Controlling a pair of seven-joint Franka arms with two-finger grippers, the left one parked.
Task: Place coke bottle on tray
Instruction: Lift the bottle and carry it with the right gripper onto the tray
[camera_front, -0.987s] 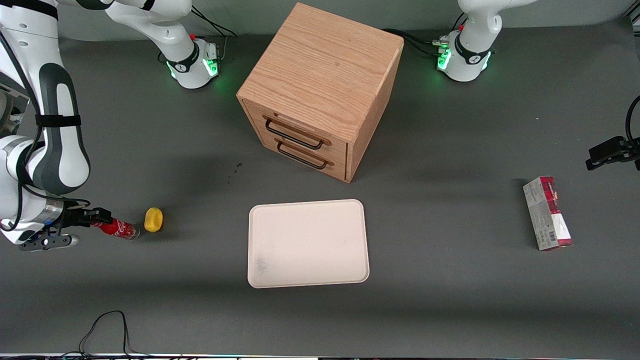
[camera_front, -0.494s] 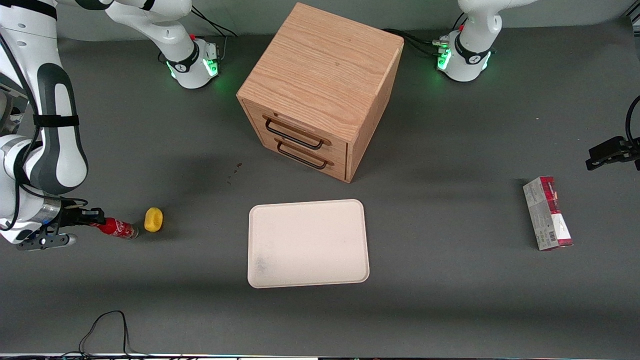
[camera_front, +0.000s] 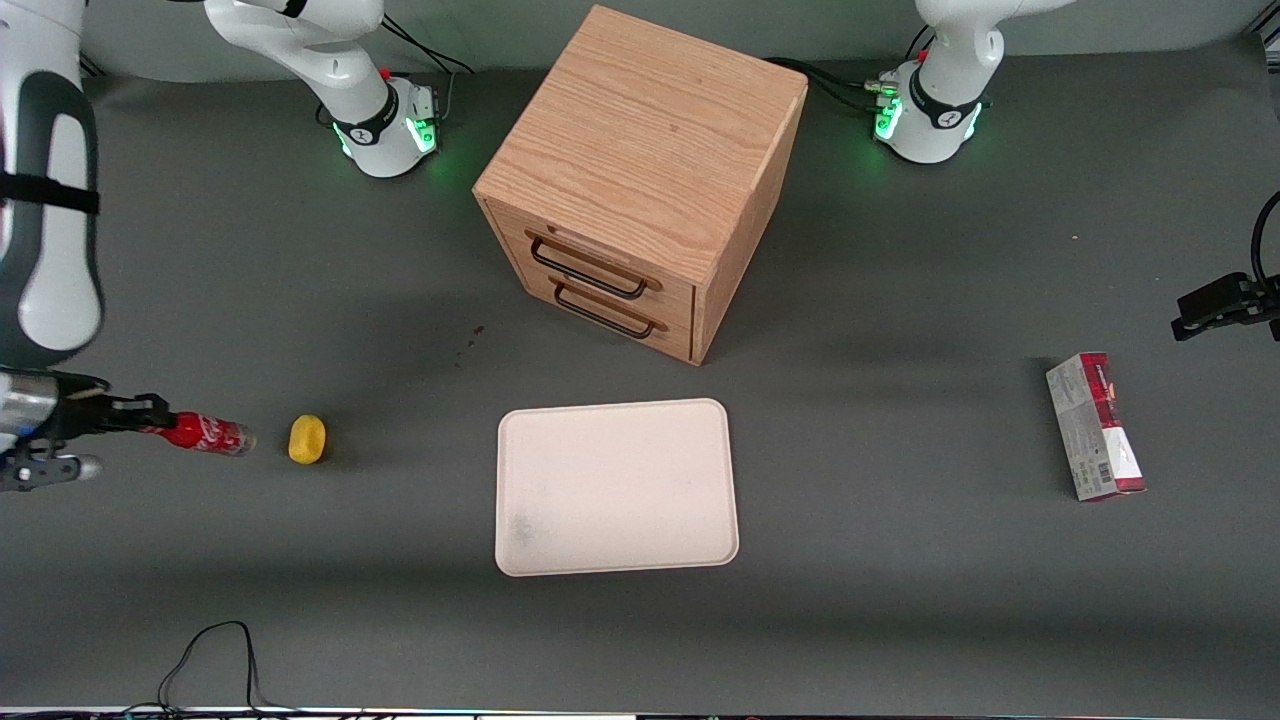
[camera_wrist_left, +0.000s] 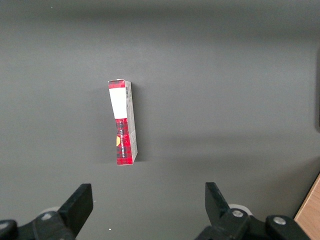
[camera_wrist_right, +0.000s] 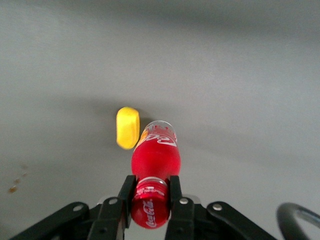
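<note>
My right gripper (camera_front: 150, 414) is shut on the cap end of the small red coke bottle (camera_front: 205, 436) and holds it upright above the table, at the working arm's end. In the right wrist view the black fingers (camera_wrist_right: 124, 196) clamp the bottle's red cap (camera_wrist_right: 150, 204), and the red body with white script (camera_wrist_right: 155, 152) points away from the gripper (camera_wrist_right: 150, 192). The cream-white tray (camera_front: 615, 486) lies flat at the table's middle, in front of the wooden drawer box, well apart from the bottle.
A yellow oval lump (camera_front: 307, 438) lies on the table just past the bottle's base; it also shows in the right wrist view (camera_wrist_right: 127, 127). The wooden drawer box (camera_front: 640, 175) stands farther from the camera than the tray. A red-and-white carton (camera_front: 1095, 426) lies toward the parked arm's end.
My gripper has lifted the bottle off the table and drawn it away from the yellow lump, toward the working arm's end. The gap between bottle and lump has grown.
</note>
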